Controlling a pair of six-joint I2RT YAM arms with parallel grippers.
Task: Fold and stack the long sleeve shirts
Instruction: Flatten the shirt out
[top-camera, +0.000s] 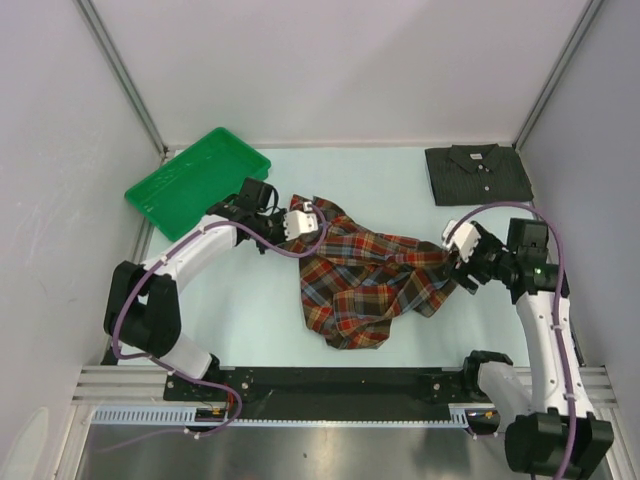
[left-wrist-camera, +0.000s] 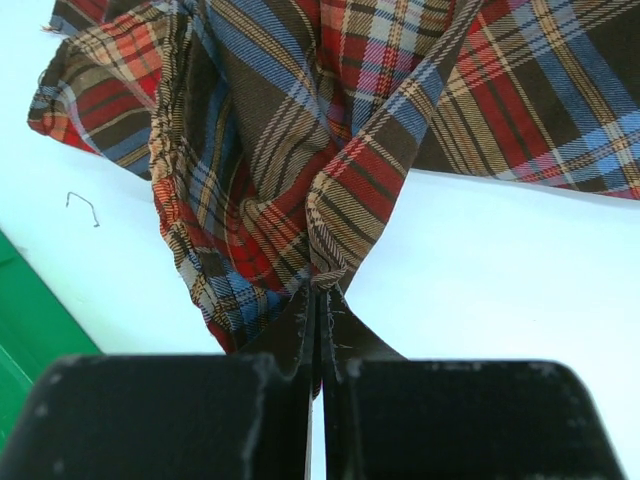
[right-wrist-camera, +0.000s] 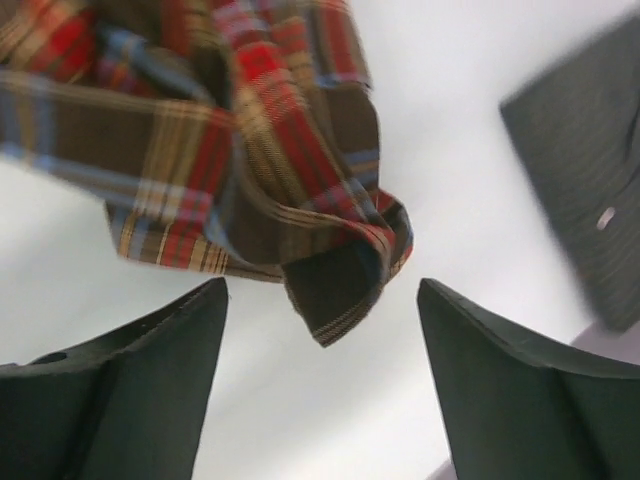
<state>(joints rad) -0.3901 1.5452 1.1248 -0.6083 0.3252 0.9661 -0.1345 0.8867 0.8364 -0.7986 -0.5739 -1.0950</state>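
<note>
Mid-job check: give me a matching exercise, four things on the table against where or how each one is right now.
Things
1. left claw
2. right claw
3. grey shirt
4. green tray

States or places
A. folded, at the far right corner
B. open, gripping nothing
C. at the far left corner
D. shut on the plaid shirt

Pairs: 1-D; 2-B; 3-A; 4-C
</note>
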